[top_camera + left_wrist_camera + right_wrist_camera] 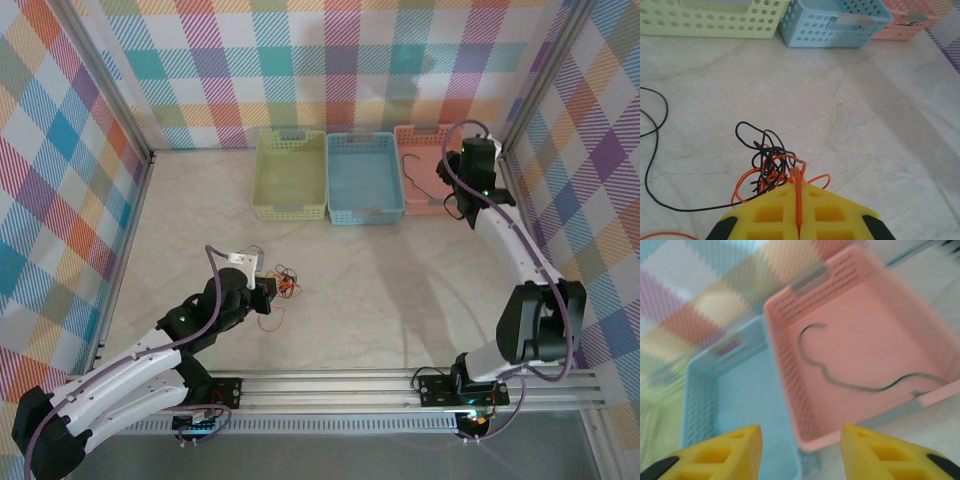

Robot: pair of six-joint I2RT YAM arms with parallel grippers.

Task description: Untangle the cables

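A knot of red-orange and black cables (767,167) lies on the table just ahead of my left gripper (799,200). That gripper is shut on a red-orange cable (799,192) that runs up between its yellow fingers. In the top view the same tangle (285,285) sits at the left gripper's tip (268,291). A dark green cable (840,375) lies loose inside the pink basket (790,370). My right gripper (801,447) hangs open above the basket's near edge, holding nothing; from above it (468,205) is by the pink basket (428,133).
A blue basket (364,178) and a pale green basket (290,175) stand in a row left of the pink one at the back. A loose black cable loop (655,150) trails to the left of the tangle. Checked walls enclose the table.
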